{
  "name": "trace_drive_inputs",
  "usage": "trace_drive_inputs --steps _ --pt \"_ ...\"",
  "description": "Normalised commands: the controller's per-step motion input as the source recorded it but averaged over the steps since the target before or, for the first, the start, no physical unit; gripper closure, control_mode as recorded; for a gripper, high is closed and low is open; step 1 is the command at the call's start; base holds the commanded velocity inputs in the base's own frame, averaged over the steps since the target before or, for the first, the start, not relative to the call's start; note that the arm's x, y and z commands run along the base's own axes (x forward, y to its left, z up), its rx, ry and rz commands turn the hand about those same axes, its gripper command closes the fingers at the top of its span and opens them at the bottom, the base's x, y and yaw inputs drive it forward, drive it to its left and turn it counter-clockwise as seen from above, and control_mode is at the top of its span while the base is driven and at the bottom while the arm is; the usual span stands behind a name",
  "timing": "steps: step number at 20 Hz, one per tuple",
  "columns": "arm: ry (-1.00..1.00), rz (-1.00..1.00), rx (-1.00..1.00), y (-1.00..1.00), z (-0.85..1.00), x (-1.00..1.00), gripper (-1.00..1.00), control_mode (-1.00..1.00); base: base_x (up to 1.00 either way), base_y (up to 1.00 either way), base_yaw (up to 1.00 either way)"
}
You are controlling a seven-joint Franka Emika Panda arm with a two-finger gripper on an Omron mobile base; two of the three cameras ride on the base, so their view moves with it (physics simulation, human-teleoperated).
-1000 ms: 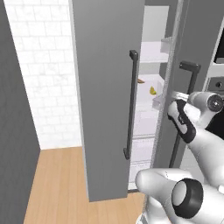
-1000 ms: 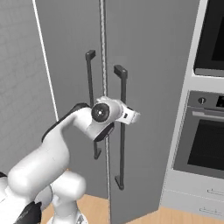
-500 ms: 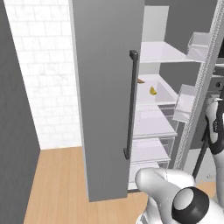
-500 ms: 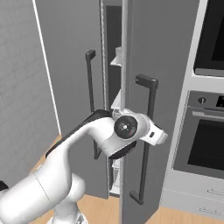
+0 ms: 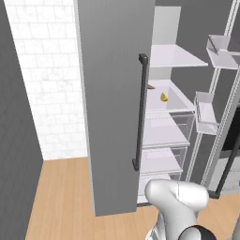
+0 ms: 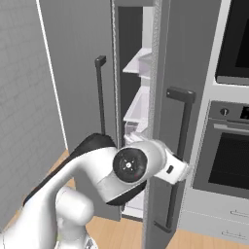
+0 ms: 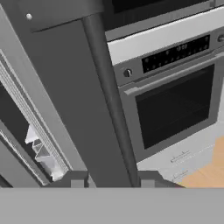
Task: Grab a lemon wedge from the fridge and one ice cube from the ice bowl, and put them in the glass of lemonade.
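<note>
The fridge (image 5: 112,93) stands with its right door swung open, showing white shelves and clear drawers. On a middle shelf lies the tiny yellow lemon wedge (image 5: 163,97). My gripper (image 7: 111,180) is open, its two fingertips (image 7: 77,180) straddling the right door's dark bar handle (image 7: 109,96) without closing on it. In the right base view my wrist (image 6: 168,168) reaches to that handle (image 6: 181,141) at the door's edge. The ice bowl and the glass of lemonade are out of view.
A flatter orange-brown piece (image 5: 150,87) lies behind the wedge on the same shelf. Door bins (image 5: 206,115) hang inside the open right door. The black-fronted oven (image 7: 175,105) stands just right of the fridge. A white brick wall (image 5: 47,84) and wood floor are to the left.
The right fridge door has swung much wider open with my gripper on its handle. My arm has moved right, out of the left base view, and the shelves are now exposed.
</note>
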Motion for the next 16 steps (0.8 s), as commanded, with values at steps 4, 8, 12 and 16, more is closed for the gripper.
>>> trace_drive_inputs --steps 4,8,12,16 --pt "-0.01 0.01 -0.34 1.00 0.50 -0.23 -1.00 -1.00 0.00 0.00 0.00" --pt "0.14 0.00 -0.39 1.00 0.57 0.52 -1.00 -1.00 0.00 0.00 0.00" --pt "0.40 0.00 -0.51 1.00 0.21 0.76 -1.00 -1.00 0.00 0.00 0.00" --pt "0.54 -0.01 -0.45 0.88 0.00 0.87 -1.00 -1.00 0.00 0.00 0.00"
